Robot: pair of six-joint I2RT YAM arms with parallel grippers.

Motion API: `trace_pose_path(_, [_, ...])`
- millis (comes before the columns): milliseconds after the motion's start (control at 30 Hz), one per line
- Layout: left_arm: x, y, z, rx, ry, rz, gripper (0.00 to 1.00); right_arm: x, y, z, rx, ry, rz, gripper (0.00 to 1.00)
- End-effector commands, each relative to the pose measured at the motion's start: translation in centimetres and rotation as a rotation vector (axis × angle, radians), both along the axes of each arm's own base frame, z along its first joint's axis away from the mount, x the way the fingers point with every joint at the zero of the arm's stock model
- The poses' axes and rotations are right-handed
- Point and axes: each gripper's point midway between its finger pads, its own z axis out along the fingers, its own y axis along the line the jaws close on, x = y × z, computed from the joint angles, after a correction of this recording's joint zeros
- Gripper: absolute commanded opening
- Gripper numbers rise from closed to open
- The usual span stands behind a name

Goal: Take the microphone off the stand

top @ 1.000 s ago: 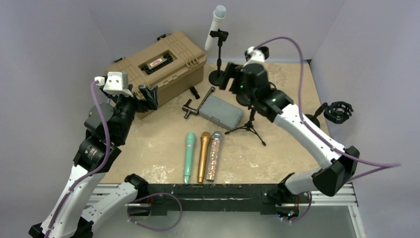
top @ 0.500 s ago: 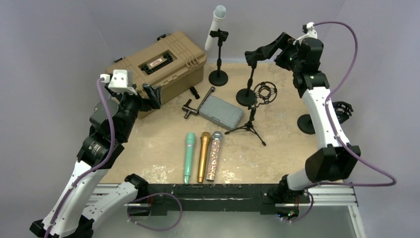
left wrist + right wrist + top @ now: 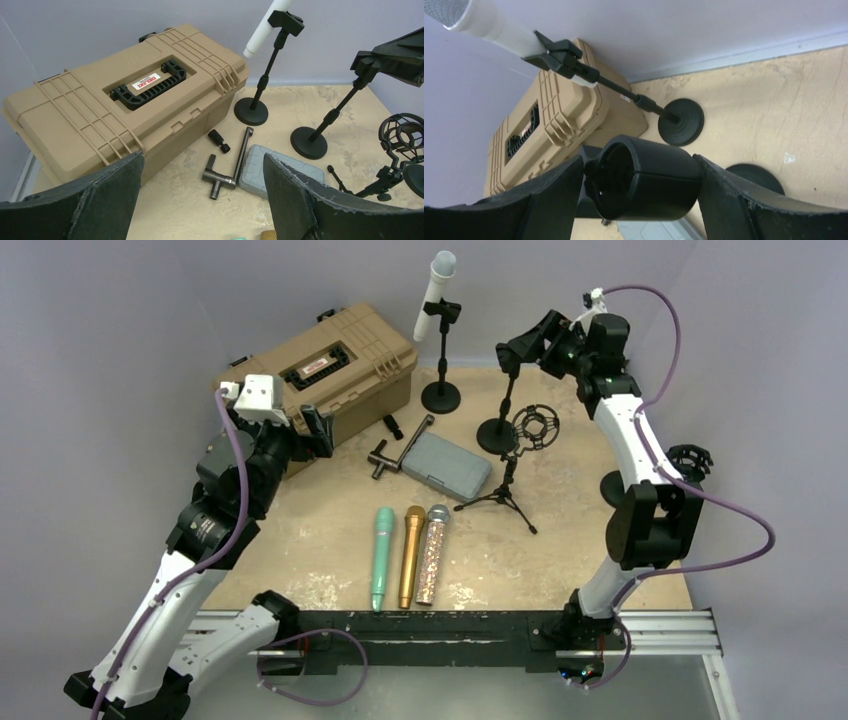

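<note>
Right wrist view: your right gripper [image 3: 639, 172] gapes open; up-left of it, clasp the likely light, slick microphone [image 3: 499, 27] above its clip [image 3: 558, 54].

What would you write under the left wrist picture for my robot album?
A tan toolbox on the table, with a white microphone clipped in a black stand beside it.

mic [image 3: 432, 295] on stand [image 3: 441, 395], case [image 3: 320, 370] l of it

microphone [image 3: 260, 32] head: cut by top edge, left wrist view | shock mount [image 3: 385, 132]: clipped at right edge
</note>
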Motion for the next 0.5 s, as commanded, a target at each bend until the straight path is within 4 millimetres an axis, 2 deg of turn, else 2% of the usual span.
trace_pose_path(0, [0.0, -0.2, 0.4, -0.019, -0.006, -0.010, 0.86, -0.1, 0.1, 1.3, -0.004, -0.063, 0.005, 0.75])
trace_pose_path(167, [0.2, -0.6, 0.1, -0.018, 0.007, -0.018, 0.86, -0.2, -0.2, -2.0, -0.025, -0.004, -0.002, 0.72])
trace_pose_path(467, [0.3, -0.9, -0.1, -0.020, 0.016, -0.030, 0.86, 0.4, -2.7, -7.2, -0.187, 0.080, -0.075, 0.71])
